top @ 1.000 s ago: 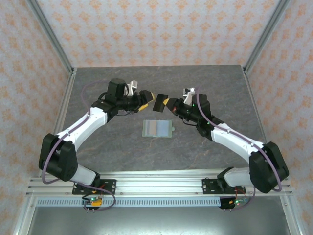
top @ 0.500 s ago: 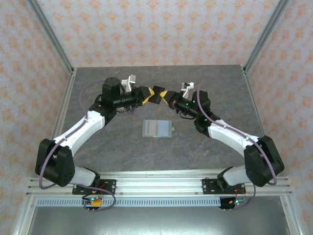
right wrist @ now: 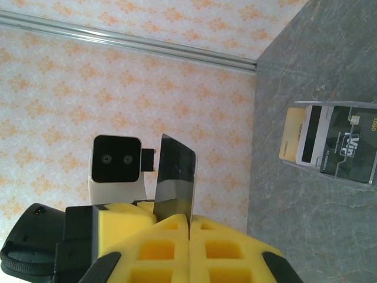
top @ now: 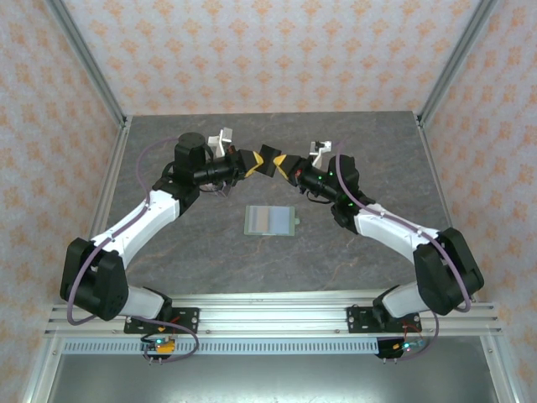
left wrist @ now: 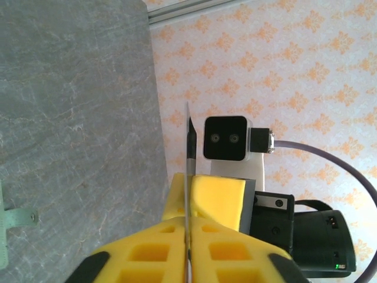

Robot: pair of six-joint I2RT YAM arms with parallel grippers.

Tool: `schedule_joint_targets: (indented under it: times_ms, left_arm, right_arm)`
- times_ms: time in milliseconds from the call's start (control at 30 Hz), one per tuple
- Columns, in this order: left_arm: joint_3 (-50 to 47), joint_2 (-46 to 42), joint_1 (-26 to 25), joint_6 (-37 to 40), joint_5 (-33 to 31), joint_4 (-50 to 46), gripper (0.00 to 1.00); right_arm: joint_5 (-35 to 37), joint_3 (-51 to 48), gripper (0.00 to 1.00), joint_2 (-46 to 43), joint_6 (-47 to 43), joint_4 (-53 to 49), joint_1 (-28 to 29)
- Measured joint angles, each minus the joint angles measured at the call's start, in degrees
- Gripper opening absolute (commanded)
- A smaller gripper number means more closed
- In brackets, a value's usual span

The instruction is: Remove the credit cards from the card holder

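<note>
Bright, even, diffuse light falls from above, leaving only faint, soft-edged shadows on the grey table (top: 277, 260). The overhead view is sharp, its frame posts (top: 86, 63) leaning outward at the edges; the dark card (right wrist: 175, 177) carries a pale sheen.

Glossy smooth plastic: dark card (right wrist: 175, 177); matt stone-look: table (top: 210, 252); patterned paper: wall (top: 268, 50).

The card holder (left wrist: 2, 247) ran off the left edge of the left wrist view, leaving its tab (left wrist: 20, 217) and a sliver. The dark card (left wrist: 188, 147) stood edge-on there, faces hidden, its lower end buried between the left gripper's (left wrist: 188, 236) closed yellow fingers.
</note>
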Motion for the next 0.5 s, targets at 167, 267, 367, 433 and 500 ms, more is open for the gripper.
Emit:
schedule_joint_targets:
  times_ms: [167, 267, 367, 433, 500]
  left_arm:
    - [0.85, 0.0, 0.17, 3.78, 0.0, -3.74, 0.0]
    - [4.2, 0.0, 0.17, 10.71, -1.92, -12.2, 0.0]
    - [8.74, -0.02, 0.17, 19.02, -6.43, -21.27, 0.0]
    - [11.41, -0.02, 0.17, 24.3, -10.29, -26.45, 0.0]
    - [13.6, -0.04, 0.17, 29.86, -15.41, -31.45, 0.0]
  right_arm:
    - [-0.11, 1.7, 0.44, 0.04, -1.66, -5.68, -0.02]
    - [1.36, 4.07, 0.66, -0.07, -4.81, -13.44, -0.07]
    - [4.37, 4.87, 0.79, -1.27, -8.61, -21.27, -0.07]
    - [6.62, 5.11, 0.84, -2.51, -11.19, -26.6, -0.07]
    - [8.85, 5.88, 0.89, -3.52, -14.25, -32.0, -0.07]
